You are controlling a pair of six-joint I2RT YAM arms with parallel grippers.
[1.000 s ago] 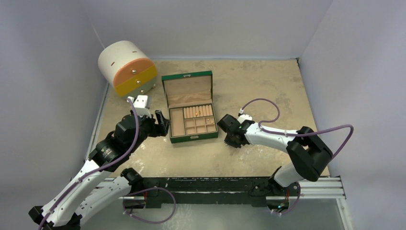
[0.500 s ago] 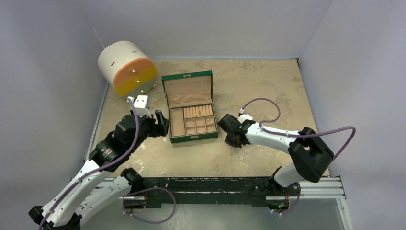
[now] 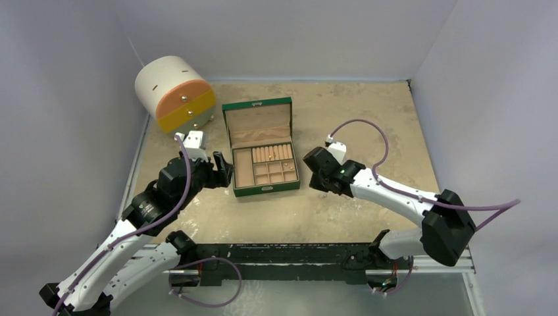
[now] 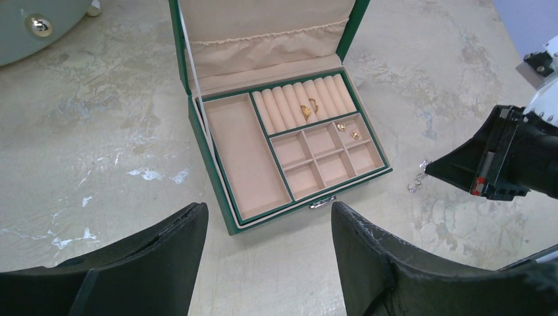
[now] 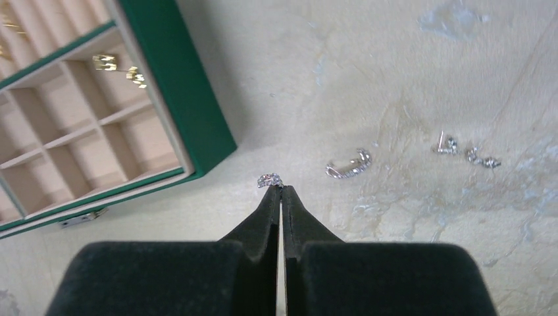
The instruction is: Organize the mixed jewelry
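1. Right fingers [image 3: 311, 183] hover just beside the jewelry box [image 3: 260, 189].
2. Left fingers [image 4: 168, 240] gape, empty, before it.
3. Right fingers pinch a tiny silver piece [image 5: 270, 179] at their very tips. Light, hard and likely slippery, it wants a grip across its band.

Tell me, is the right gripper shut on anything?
Shut. The right gripper pinches a small silver piece at its tips, jaws touching.

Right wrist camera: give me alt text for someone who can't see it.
The right gripper, shut, pinches a small silver piece at its tips. The open green jewelry box lies upper left; three more silver pieces lie on the table to the right.
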